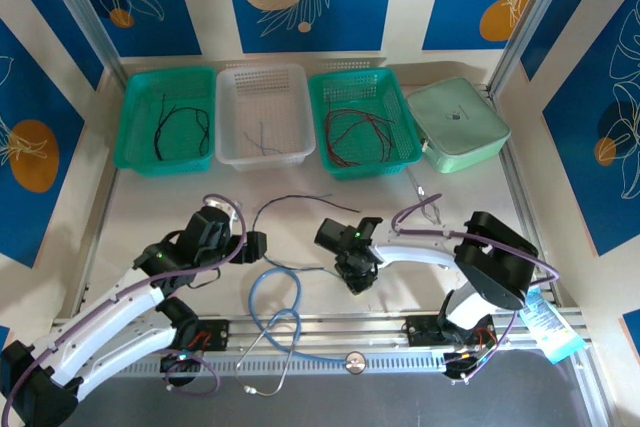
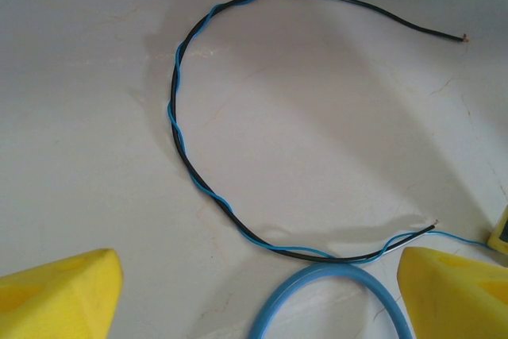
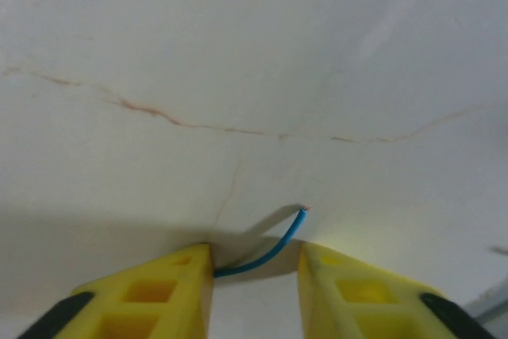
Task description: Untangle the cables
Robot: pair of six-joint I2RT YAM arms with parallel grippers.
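Note:
A black and a blue cable (image 2: 178,129), twisted round each other, lie in an arc on the white table; they are also in the top view (image 1: 290,202). My left gripper (image 2: 258,275) hovers open over the arc's near end, nothing between its yellow fingers (image 2: 71,291); from above it (image 1: 255,245) sits left of the arc. My right gripper (image 3: 254,263) is low at the table, jaws apart, with the bare tip of the blue cable (image 3: 274,249) curving up between them and touching the left finger. In the top view it (image 1: 358,282) points down by the arc's right end.
A thick light-blue tube (image 1: 275,297) loops on the table just near of the cables, its curve (image 2: 317,275) under my left gripper. At the back stand a green basket (image 1: 135,117) with black cables, a white basket (image 1: 262,152), a green basket (image 1: 322,132) with red cables, and a mint case (image 1: 457,122).

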